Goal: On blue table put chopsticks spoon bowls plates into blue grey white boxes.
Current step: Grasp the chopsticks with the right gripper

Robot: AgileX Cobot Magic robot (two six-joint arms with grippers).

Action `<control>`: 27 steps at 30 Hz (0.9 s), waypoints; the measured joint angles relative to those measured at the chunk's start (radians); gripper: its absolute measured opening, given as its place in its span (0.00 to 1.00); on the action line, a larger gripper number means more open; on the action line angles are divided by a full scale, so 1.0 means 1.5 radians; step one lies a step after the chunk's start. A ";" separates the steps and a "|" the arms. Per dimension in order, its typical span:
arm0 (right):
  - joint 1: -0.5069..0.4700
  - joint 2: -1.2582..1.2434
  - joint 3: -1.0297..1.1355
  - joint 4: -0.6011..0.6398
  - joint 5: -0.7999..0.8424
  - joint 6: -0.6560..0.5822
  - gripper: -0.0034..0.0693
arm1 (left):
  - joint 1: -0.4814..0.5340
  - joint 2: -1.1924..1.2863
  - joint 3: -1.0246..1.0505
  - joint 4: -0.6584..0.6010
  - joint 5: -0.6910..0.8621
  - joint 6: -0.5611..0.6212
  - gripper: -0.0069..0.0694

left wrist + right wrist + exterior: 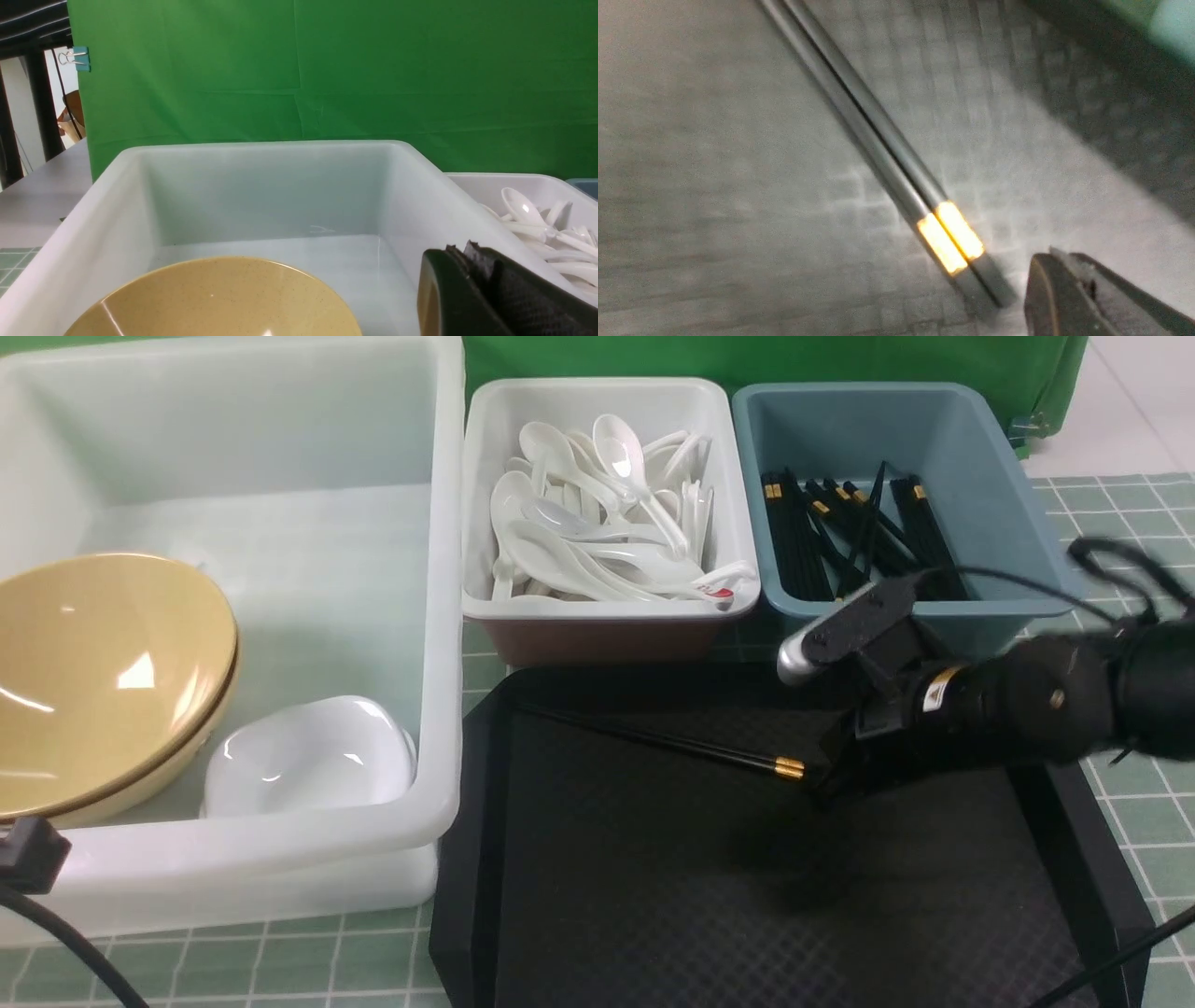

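Two black chopsticks (672, 742) with gold bands lie side by side on the black tray (747, 915). My right gripper (829, 782) is shut and empty, its tip just beside their gold-band ends. In the right wrist view the chopsticks (887, 140) lie close to that gripper (1057, 261). My left gripper (460, 249) is shut on nothing, over the large white box (261, 147) near a tan bowl (219, 298). In that box (439, 616) lie stacked bowls (103, 681) and white plates (308, 756). Spoons (597, 513) fill the small white box (597, 385). More chopsticks (840, 532) rest in the blue-grey box (990, 476).
The two small boxes stand in a row behind the tray, the large white one to its left, on the green-blue checked table (1120, 513). A green backdrop (327, 70) rises behind them. The right arm's cables (1120, 560) loop over the blue-grey box's front corner.
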 joint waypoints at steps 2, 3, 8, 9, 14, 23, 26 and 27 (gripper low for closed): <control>0.000 -0.013 -0.054 0.000 0.089 -0.022 0.10 | 0.000 0.000 0.000 0.000 -0.003 0.000 0.10; 0.000 -0.013 -0.066 0.000 0.110 -0.024 0.10 | 0.000 0.000 0.000 0.000 -0.003 0.000 0.10; 0.007 0.046 -0.212 -0.003 0.340 -0.087 0.17 | 0.000 0.000 0.000 0.000 -0.007 0.001 0.10; 0.009 0.061 -0.229 -0.003 0.355 -0.092 0.20 | 0.000 0.000 0.000 0.000 -0.007 0.001 0.10; 0.013 0.147 -0.300 -0.007 0.374 -0.170 0.47 | 0.000 0.000 0.000 0.000 -0.007 0.001 0.10; 0.013 0.216 -0.335 -0.012 0.422 -0.245 0.49 | 0.000 0.000 0.000 0.000 -0.007 0.001 0.10; 0.013 0.218 -0.339 -0.009 0.446 -0.246 0.36 | 0.000 0.000 0.000 0.000 -0.010 0.001 0.10; 0.013 0.218 -0.340 -0.009 0.457 -0.246 0.31 | 0.000 0.000 0.000 0.000 -0.011 0.001 0.10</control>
